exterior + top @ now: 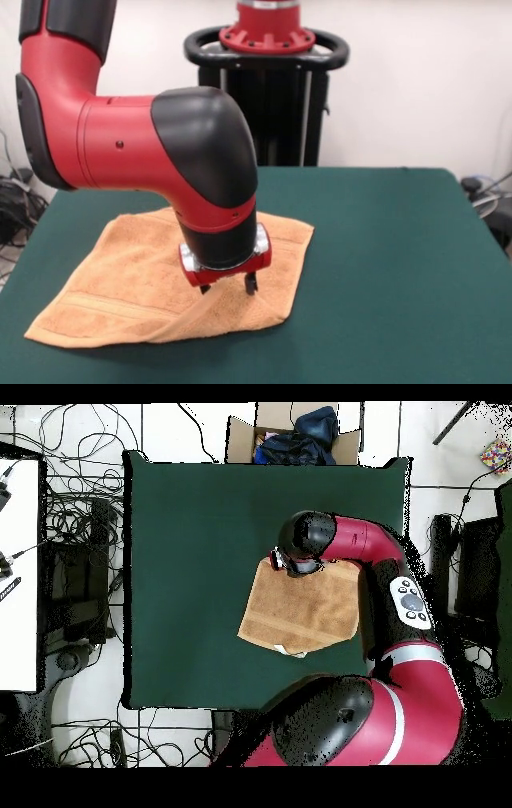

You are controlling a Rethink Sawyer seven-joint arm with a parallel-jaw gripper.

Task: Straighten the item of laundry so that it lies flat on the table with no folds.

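One camera sits low across the dark green felt table (pixel 384 264), facing the pedestal. Another looks straight down from high above. Both cover the tabletop.

White wall (pixel 416 80), cable-strewn floor (pixel 80 514)

Bright even indoor light, soft shadow beneath the towel (pixel 160 276), table (pixel 384 264) glare-free

The red and black arm (pixel 160 152) bends down over the dark green table (pixel 400 264), its gripper (pixel 230 286) set low on an orange-tan terry towel (pixel 120 280). Two short dark fingers (pixel 251 283) stand a little apart, their tips at the cloth. A raised fold runs from under them toward the towel's near edge. The towel lies toward the table's left edge, one corner close to the near edge.
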